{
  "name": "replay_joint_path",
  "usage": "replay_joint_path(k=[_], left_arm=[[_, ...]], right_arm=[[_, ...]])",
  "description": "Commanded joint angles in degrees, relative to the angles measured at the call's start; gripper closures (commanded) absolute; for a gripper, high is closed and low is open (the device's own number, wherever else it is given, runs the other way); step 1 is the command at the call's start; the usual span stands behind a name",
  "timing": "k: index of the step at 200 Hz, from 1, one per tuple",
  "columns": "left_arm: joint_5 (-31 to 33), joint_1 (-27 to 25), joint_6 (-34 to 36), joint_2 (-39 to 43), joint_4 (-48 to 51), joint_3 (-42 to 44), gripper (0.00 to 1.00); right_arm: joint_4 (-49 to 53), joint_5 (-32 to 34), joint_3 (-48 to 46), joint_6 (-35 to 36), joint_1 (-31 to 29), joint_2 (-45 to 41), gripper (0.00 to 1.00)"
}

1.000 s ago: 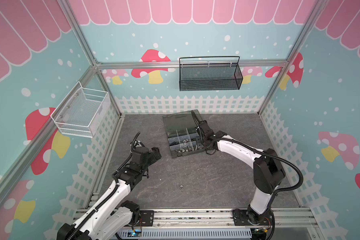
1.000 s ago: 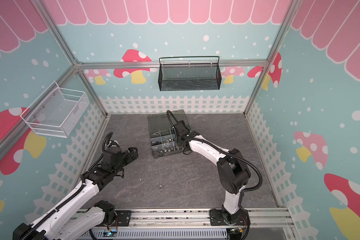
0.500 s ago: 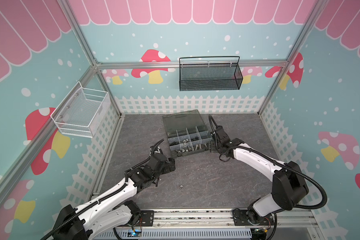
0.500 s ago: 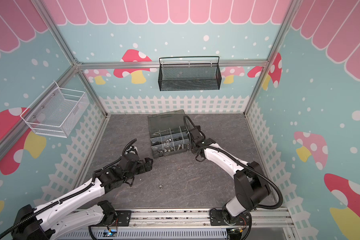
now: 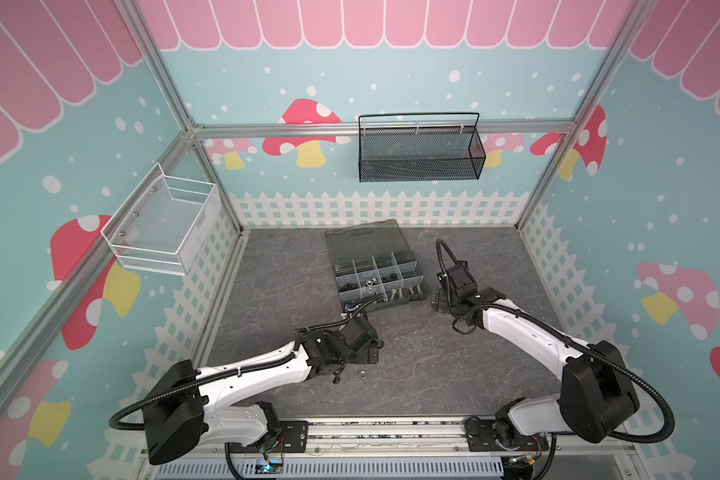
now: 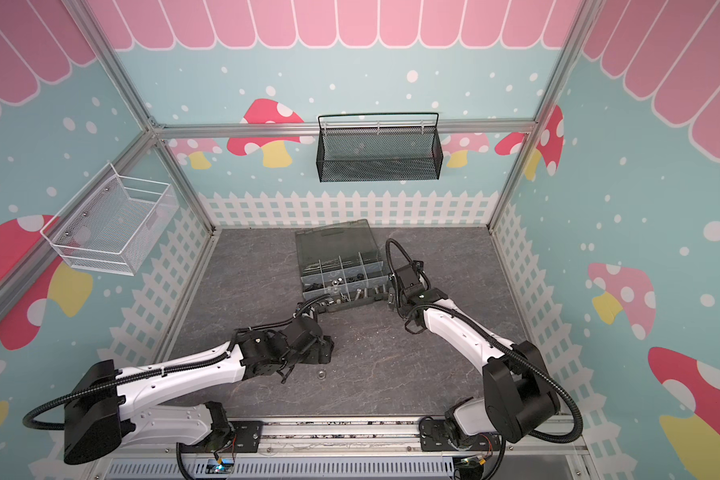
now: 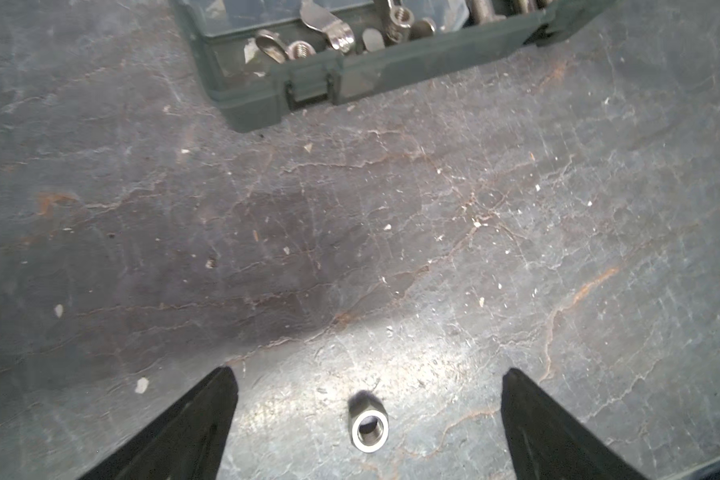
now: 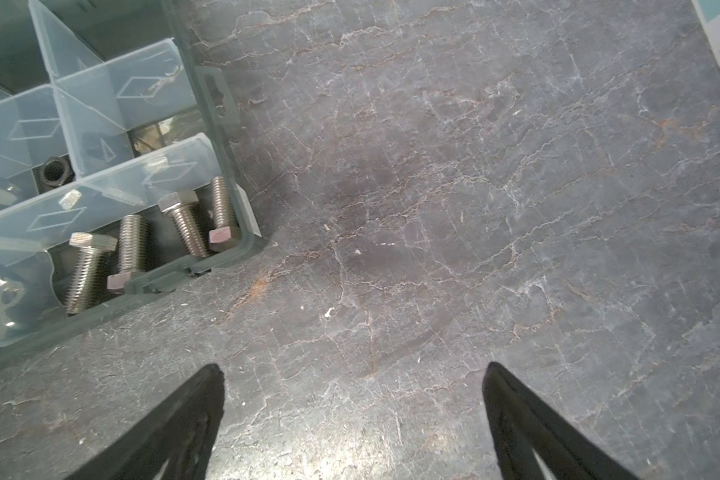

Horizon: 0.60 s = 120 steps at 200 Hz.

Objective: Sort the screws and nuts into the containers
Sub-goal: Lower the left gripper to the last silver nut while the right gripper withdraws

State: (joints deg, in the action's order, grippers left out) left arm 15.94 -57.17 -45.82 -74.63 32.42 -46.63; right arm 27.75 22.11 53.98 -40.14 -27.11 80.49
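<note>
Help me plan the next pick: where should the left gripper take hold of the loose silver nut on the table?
Pinch the silver nut across two opposite flats, coming straight down. It seems to lie flat on the table, bore up, within the open left gripper; only its low sides offer purchase.

Left gripper now reaches in from the left side towards the mat's middle, a loose silver hex nut between its spread fingers, right gripper has drawn back off the organiser box to bare mat beside it, jaws wide apart.
</note>
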Motion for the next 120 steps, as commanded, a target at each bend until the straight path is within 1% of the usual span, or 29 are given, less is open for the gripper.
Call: replay_joint_path(k=[1, 58, 120], left_arm=[[-0.14, -1.38, 0.54, -2.85, 3.37, -2.58, 0.01], [-4.50, -2.65, 1.89, -9.00, 6.43, -6.36, 0.05], [-7.24, -2.86, 4.15, -14.53, 9.81, -9.78, 0.16]], right_arm=[[0.11, 1.03, -1.86, -2.17, 0.41, -1.81, 0.02], [0.00, 0.98, -3.56, -2.31, 0.66, -2.27, 0.02], [-0.94, 1.09, -3.58, -1.49, 0.74, -2.03, 0.02]])
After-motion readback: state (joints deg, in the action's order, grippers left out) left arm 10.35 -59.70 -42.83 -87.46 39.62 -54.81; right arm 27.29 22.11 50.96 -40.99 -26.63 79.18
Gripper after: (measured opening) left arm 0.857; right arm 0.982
